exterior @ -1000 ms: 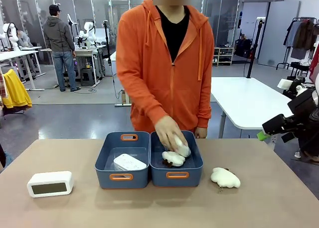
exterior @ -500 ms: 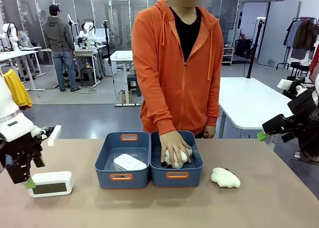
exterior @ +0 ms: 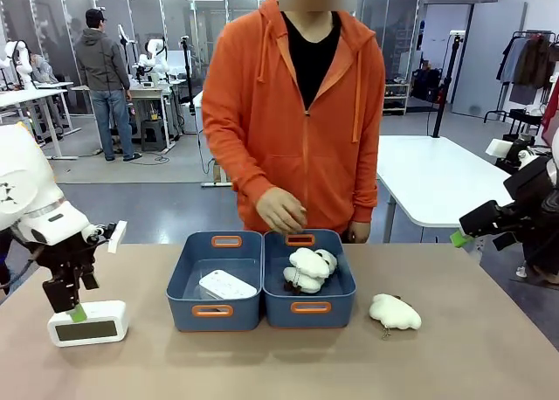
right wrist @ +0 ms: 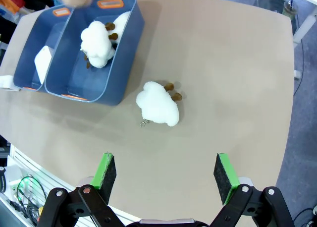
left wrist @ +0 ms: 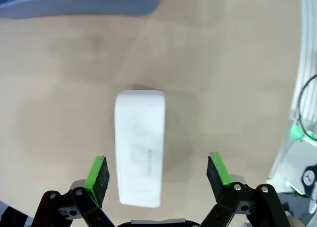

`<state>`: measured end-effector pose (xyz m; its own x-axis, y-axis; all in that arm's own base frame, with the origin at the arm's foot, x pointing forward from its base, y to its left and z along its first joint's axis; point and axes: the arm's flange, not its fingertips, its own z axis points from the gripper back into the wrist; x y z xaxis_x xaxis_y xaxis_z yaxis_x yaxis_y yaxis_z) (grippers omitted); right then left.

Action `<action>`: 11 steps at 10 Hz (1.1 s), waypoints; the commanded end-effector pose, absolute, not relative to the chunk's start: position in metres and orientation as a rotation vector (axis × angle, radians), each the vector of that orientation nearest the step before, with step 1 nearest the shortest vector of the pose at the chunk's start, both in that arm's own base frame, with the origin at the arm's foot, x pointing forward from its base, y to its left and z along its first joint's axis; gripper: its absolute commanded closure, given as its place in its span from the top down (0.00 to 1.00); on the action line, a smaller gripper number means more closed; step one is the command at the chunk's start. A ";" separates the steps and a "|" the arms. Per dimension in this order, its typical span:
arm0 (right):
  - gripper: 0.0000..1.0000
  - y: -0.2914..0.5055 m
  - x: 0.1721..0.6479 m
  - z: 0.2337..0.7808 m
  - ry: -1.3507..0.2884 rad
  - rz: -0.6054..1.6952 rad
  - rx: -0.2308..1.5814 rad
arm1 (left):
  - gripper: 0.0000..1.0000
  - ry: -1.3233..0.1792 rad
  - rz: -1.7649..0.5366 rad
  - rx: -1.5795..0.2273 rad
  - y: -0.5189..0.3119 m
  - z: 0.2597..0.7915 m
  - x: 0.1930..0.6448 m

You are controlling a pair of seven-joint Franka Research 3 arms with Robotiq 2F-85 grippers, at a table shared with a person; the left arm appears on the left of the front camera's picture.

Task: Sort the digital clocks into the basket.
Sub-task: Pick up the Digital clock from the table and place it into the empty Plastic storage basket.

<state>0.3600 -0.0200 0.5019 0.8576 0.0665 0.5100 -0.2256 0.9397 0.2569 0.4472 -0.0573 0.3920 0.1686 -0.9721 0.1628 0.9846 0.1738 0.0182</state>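
Beige worktop [exterior: 279,365], shared with a person in an orange hoodie. Within the last second the left gripper [left wrist: 158,175] has swung in and come down over the loose digital clock [left wrist: 140,147]. Its jaws are spread wide and the clock lies below the pads, not yet clamped. Further out, the basket [exterior: 214,311] already holds the other clock [exterior: 226,285]. The person's hand [exterior: 280,210] has lifted out of the neighbouring tub [exterior: 308,307], leaving plush toys [exterior: 309,265]. Off to the side the right gripper [right wrist: 166,175] hangs open. Likely only this last clock remains.
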 end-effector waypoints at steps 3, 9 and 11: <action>1.00 -0.019 0.361 0.501 -0.516 0.144 0.309 | 1.00 -0.165 -1.399 -0.072 -0.051 0.374 0.475; 1.00 -0.019 0.361 0.501 -0.516 0.144 0.309 | 1.00 -0.053 -1.311 -0.069 -0.023 0.328 0.493; 1.00 -0.019 0.361 0.501 -0.516 0.144 0.309 | 0.41 -0.045 -1.295 -0.099 -0.021 0.320 0.491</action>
<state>0.3601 -0.0200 0.5018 0.8577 0.0665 0.5099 -0.2256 0.9397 0.2569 0.4849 -0.0180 0.3213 0.2608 -0.9605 0.0972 0.9649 0.2561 -0.0584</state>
